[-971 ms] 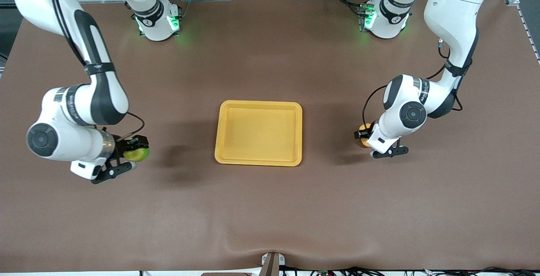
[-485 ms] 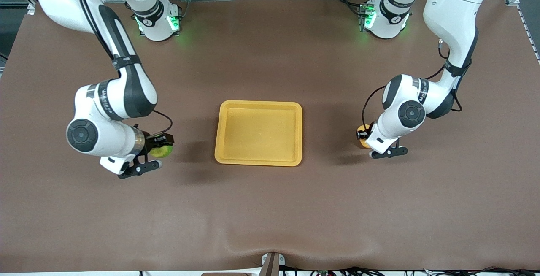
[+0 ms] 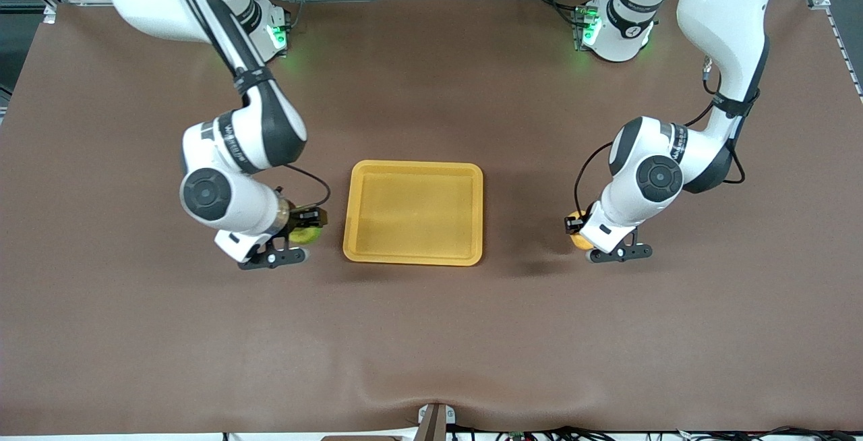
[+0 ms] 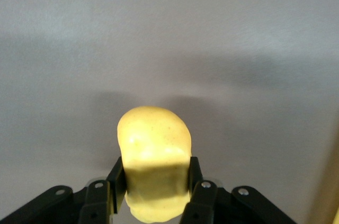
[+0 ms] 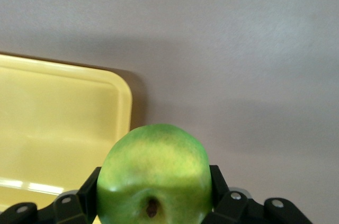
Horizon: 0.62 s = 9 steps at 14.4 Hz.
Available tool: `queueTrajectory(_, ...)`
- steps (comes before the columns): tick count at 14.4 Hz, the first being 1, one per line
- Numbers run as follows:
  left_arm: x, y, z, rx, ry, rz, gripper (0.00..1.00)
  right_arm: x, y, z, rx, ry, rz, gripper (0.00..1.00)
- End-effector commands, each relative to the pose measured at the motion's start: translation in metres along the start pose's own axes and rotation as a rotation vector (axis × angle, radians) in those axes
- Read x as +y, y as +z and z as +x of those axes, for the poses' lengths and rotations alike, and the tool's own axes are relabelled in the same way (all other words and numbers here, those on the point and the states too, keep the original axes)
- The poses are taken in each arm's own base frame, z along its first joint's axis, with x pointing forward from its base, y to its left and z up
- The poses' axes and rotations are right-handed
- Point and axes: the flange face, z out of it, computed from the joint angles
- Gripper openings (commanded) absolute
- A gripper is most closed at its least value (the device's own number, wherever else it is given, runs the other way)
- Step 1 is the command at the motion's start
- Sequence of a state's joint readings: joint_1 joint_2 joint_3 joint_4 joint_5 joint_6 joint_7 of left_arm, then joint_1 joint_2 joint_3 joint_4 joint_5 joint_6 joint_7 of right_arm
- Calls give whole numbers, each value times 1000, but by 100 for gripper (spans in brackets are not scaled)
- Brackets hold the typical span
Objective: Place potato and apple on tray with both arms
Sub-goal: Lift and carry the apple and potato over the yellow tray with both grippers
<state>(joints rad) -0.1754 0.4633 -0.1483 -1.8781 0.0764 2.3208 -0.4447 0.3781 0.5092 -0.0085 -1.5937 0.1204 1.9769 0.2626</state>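
The green apple [image 3: 305, 234] sits between the fingers of my right gripper [image 3: 309, 225], which is shut on it over the brown mat, just off the tray's rim [image 3: 348, 212] toward the right arm's end. In the right wrist view the apple [image 5: 154, 168] fills the right gripper [image 5: 154, 195], with a corner of the yellow tray [image 5: 58, 107] beside it. My left gripper [image 3: 575, 232] is shut on the yellow-orange potato [image 3: 579, 241] over the mat, toward the left arm's end and apart from the tray. The left wrist view shows the potato [image 4: 153, 144] pinched in the left gripper [image 4: 154, 181].
The brown mat [image 3: 431, 333] covers the whole table. The tray's inside [image 3: 413, 208] holds nothing. Both arm bases [image 3: 610, 30] glow green along the table's edge farthest from the front camera.
My right arm has carried the apple a long way toward the tray. My left gripper has closed on the potato and shifted slightly.
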Motion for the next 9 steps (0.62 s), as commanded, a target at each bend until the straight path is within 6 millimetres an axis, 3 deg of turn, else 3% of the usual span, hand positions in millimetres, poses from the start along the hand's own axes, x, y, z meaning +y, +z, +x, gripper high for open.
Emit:
queueTrajectory(1, 16, -25, -2, 16, 27, 10, 0, 3, 7, 0, -1, 243, 33, 0)
queueTrajectory(3, 27, -38, -3, 17, 35, -1, 0, -6, 10, -4, -5, 301, 31, 0)
queueTrajectory(9, 61, -90, -26, 27, 89, -19, 0, -6, 22, -5, -16, 527, 33, 0)
